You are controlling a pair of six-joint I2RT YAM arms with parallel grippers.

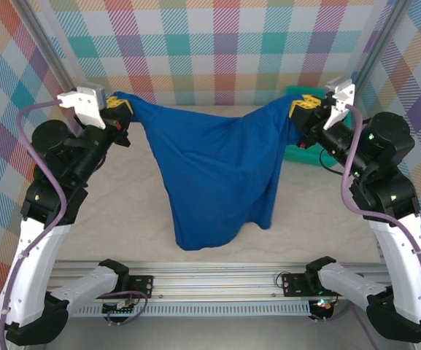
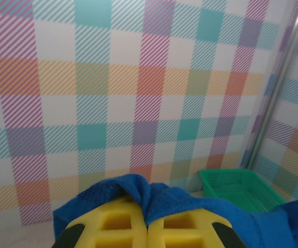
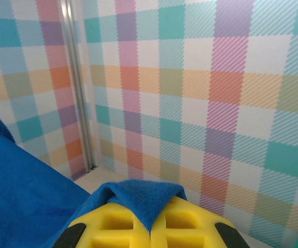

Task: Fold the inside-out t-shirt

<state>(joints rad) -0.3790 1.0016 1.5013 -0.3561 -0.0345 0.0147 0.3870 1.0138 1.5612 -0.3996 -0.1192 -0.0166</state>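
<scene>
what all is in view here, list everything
t-shirt: one, royal blue, hanging stretched between both grippers, sagging toward the table
basket: one, teal mesh, far right, behind the shirt
table: one, beige, under the shirt
backdrop: plaid, multicolour, around the table
rail: one, silver, near edge
left gripper: yellow fingers, shut on the shirt, far left
right gripper: yellow fingers, shut on the shirt, far right
arms: two, black and white, raised at either side

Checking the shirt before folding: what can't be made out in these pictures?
Top view: basket mostly hidden behind t-shirt and right gripper.
Top view: t-shirt's sleeves and collar, lost in hanging folds.
Left wrist view: left gripper cut off by bottom edge, cloth covers pinch.
Right wrist view: same for right gripper.
</scene>
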